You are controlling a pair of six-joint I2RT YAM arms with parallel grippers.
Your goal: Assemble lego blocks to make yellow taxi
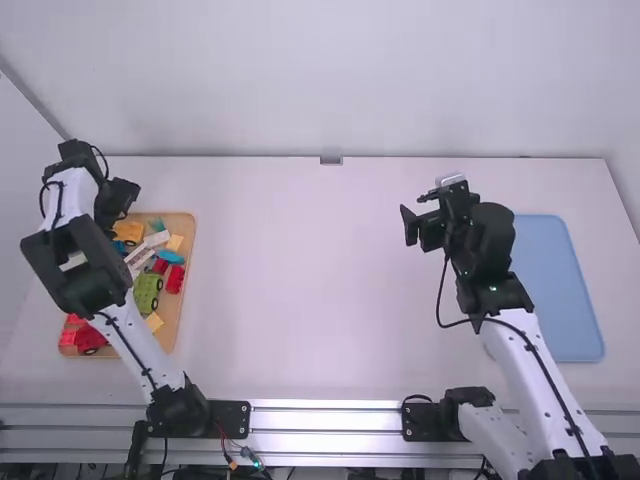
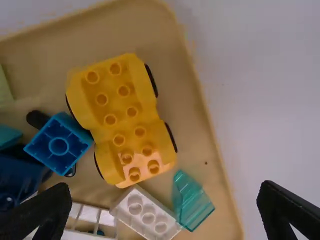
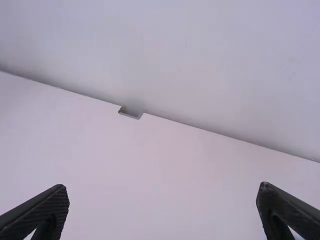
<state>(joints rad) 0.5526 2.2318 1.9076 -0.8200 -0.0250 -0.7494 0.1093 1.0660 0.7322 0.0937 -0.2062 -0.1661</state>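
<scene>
Yellow wheeled base (image 1: 130, 232) at the far end of the tan tray (image 1: 172, 310) in the high view, left arm (image 1: 75, 265) nearer. Left wrist view: left gripper (image 2: 165, 212) spread, empty; base just ahead, long axis more across the closing line than along it, inviting a side pinch. Right wrist view: right gripper (image 3: 162, 212) spread, empty.

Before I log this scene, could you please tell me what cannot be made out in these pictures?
- High view: the left side of the tan tray, covered by the left arm.
- High view: the blue tray's left edge, partly behind the right arm.
- Left wrist view: the full shapes of the dark blue block and green piece, cut by the left edge.
</scene>
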